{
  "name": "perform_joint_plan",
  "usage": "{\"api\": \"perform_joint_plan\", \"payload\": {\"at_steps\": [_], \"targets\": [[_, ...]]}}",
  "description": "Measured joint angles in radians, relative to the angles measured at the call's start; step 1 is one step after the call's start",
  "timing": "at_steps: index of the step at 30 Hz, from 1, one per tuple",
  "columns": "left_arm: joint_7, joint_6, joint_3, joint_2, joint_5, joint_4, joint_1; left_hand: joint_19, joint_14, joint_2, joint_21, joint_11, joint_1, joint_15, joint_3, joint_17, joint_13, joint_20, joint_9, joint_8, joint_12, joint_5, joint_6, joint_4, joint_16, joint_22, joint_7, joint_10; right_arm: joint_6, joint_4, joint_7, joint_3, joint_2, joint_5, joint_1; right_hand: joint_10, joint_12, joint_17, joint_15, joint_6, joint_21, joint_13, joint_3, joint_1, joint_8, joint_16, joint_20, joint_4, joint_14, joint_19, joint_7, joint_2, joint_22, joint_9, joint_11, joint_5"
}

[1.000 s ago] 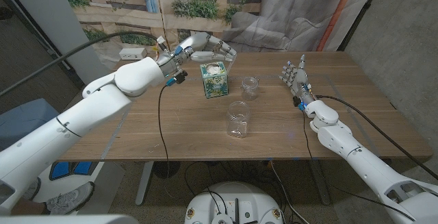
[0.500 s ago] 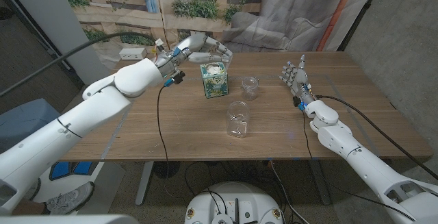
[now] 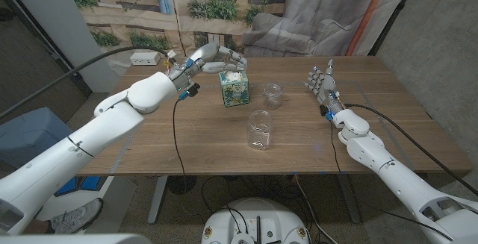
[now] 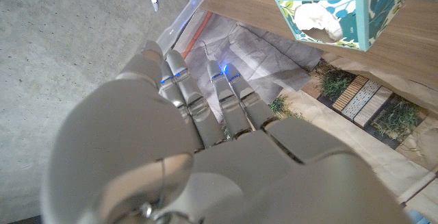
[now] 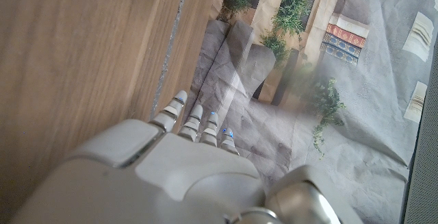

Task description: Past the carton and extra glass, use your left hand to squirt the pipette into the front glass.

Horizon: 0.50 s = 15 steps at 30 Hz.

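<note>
My left hand (image 3: 214, 54) hovers just behind and above the patterned carton (image 3: 233, 87), fingers curled toward it. A clear pipette shows at my left fingertips. In the left wrist view the carton (image 4: 339, 8) shows its open top with white tissue. The extra glass (image 3: 273, 95) stands right of the carton. The front glass (image 3: 260, 130) stands nearer to me, mid-table. Both look empty. My right hand (image 3: 321, 86) stands upright at the table's right side, fingers apart and holding nothing; its back shows in the right wrist view (image 5: 185, 162).
A white power strip (image 3: 149, 57) lies at the table's (image 3: 187, 147) back left corner. A black cable (image 3: 176, 124) hangs from my left wrist across the table's left half. A printed backdrop stands behind the table.
My left hand has drawn back a little to the left above the carton. The glasses, carton and right hand have not moved.
</note>
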State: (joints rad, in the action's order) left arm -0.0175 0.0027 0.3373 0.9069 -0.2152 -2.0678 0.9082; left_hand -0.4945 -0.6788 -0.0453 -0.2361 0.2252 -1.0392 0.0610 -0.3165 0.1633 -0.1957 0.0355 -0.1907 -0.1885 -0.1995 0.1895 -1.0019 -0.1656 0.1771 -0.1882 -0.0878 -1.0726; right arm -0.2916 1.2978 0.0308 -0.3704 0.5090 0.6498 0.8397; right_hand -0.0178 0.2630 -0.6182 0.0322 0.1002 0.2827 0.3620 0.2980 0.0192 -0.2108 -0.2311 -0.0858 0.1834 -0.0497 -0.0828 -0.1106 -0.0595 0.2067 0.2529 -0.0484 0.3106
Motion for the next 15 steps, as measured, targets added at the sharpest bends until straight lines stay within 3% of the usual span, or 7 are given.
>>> {"api": "perform_joint_plan", "payload": {"at_steps": [15], "targets": [[0.028, -0.001, 0.009, -0.023, -0.014, 0.032, 0.020, 0.000, 0.000, -0.003, 0.000, 0.000, 0.003, 0.000, -0.008, 0.000, 0.000, 0.000, 0.000, 0.000, 0.000, 0.000, 0.005, 0.000, 0.000, 0.000, -0.005, 0.000, 0.000, 0.000, 0.000, 0.000, 0.000, 0.000, 0.000, 0.000, 0.000, 0.000, 0.000, 0.000, 0.000, 0.000, 0.000, 0.000, 0.000, 0.000, 0.000, 0.000, 0.000, 0.000, 0.000, 0.000, 0.000, 0.000, 0.000, 0.000]]}}
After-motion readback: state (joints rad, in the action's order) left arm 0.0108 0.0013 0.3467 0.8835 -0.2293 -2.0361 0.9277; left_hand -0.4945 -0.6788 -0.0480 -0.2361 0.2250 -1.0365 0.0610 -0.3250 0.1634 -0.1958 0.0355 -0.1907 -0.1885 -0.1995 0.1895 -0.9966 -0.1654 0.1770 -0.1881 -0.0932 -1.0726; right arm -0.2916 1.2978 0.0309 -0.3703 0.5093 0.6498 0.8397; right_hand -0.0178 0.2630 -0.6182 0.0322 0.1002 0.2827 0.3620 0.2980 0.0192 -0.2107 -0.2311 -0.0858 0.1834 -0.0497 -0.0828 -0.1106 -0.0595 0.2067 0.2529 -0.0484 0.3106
